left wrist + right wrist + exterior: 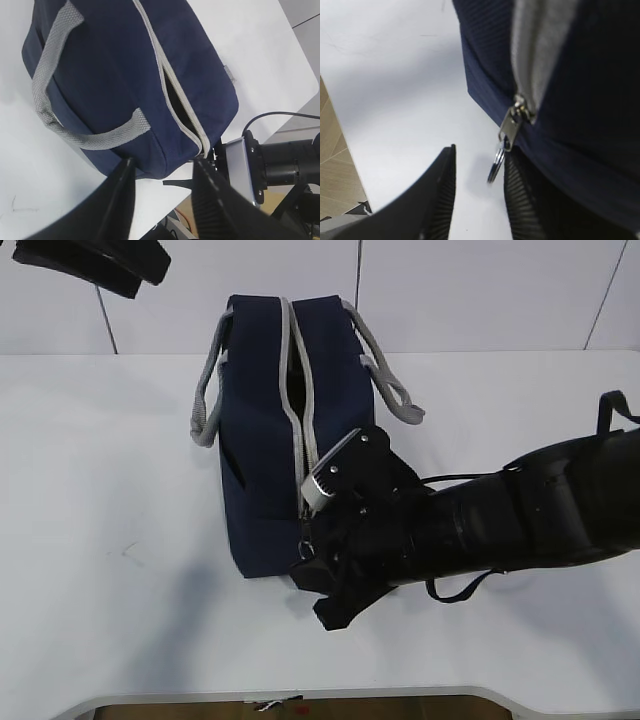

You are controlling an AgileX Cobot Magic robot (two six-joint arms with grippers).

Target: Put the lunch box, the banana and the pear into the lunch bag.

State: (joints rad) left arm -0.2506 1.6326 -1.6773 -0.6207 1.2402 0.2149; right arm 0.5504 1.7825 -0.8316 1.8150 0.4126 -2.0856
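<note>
White bench carries only the lunch bag, its zipper partly open, no food visible. Right pincer brackets the ring pull, ungripped; left pincer hovers empty, part-open.

The right arm is glossy black, with thin black cables looping beside it; a silver camera block shows screws; each pincer finger is ribbed black.

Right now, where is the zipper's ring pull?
In the right wrist view the ring pull hangs from the zipper slider at the lunch bag's near end, between the right gripper's fingers, beside the right-hand one, above the white table.
</note>
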